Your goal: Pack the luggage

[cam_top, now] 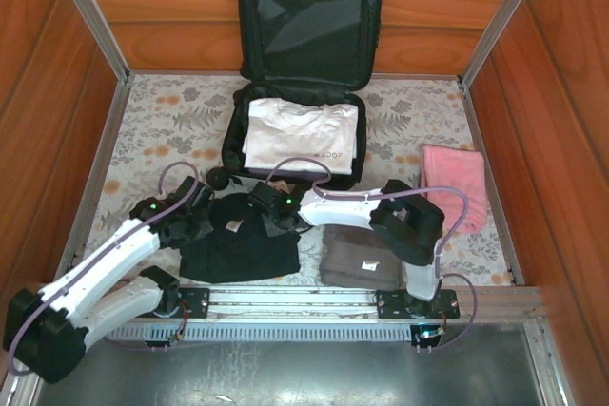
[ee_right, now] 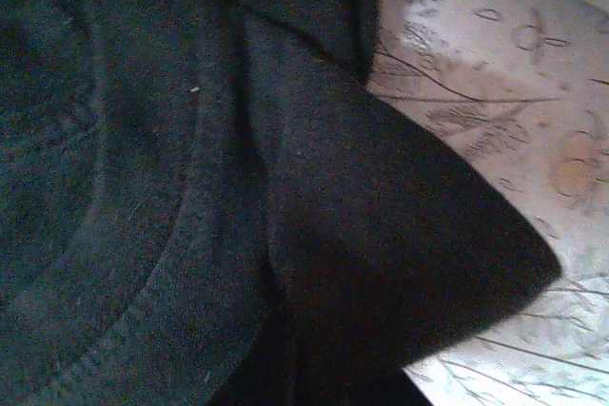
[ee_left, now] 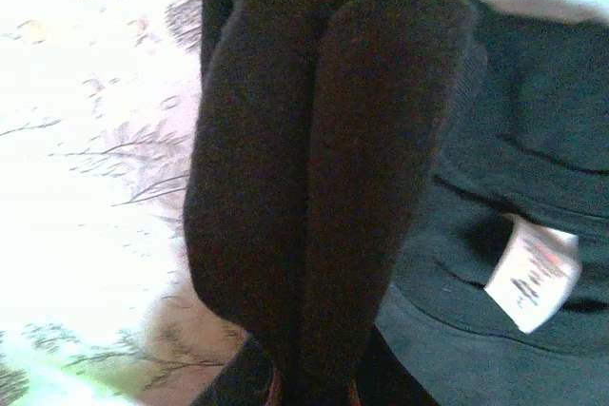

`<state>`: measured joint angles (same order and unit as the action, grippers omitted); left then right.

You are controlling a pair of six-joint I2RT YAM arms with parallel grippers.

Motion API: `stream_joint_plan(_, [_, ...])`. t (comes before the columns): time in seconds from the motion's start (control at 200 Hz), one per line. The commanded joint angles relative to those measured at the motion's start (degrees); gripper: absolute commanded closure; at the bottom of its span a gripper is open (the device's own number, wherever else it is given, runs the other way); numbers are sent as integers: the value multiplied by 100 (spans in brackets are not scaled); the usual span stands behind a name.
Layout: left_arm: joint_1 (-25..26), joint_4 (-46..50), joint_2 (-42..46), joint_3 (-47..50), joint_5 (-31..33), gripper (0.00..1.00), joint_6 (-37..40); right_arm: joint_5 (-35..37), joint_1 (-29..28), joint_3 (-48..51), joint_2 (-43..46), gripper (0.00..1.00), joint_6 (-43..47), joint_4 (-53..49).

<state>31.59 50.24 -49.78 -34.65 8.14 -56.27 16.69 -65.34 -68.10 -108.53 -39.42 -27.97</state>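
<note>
- luggage (cam_top: 304,30) sits far centre on the table (cam_top: 152,130), open. Lid stands upright against the far wall, black lining facing the arms. Base lies flat just in front of it.
- Folded white shirt (cam_top: 303,135) lies inside the base and covers most of it.
- black shirt (cam_top: 238,246) lies on the floral table cover just near of the luggage, near centre, outside it. Small white tag (cam_top: 233,225) shows on its upper part.
- left gripper (cam_top: 202,208) is at the shirt's left edge, jaws closed. The left wrist view has a ridge of the black fabric (ee_left: 314,187) bunched up towards the lens, so it reads as pinched. Tag (ee_left: 533,273) is to the right of the fold.
- right gripper (cam_top: 266,204) is at the shirt's far right edge, close to the near rim of the luggage, jaws closed. The right wrist view has a fold of the same fabric (ee_right: 381,235) pulled up off the floral cover, so it has hold of the shirt too.
- Fingers themselves are hidden by fabric in both wrist views.
- Folded grey-brown garment (cam_top: 357,259) is near right, under the right arm.
- Pink towel (cam_top: 457,187) is at the right, apart from the luggage.
</note>
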Motion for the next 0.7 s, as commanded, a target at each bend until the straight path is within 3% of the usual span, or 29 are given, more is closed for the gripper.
stream_joint_plan(0.0, [40, -499, 551, 14, -211, 100, 148, 311, -14, 321, 449, 100, 1040, -184])
stream_joint_plan(0.28, [55, -524, 1063, -637, -118, 100, 844, 211, 332, 315, 2212, 100, 2740, 327])
stream_joint_plan(0.485, [66, -524, 493, -1601, -235, 100, 1727, 80, 827, 98, 2933, 100, 3204, 143])
stream_joint_plan(0.7, [75, -643, -311, -2805, -142, 100, 2587, 577, 1294, -143, 3521, 100, 3818, 124])
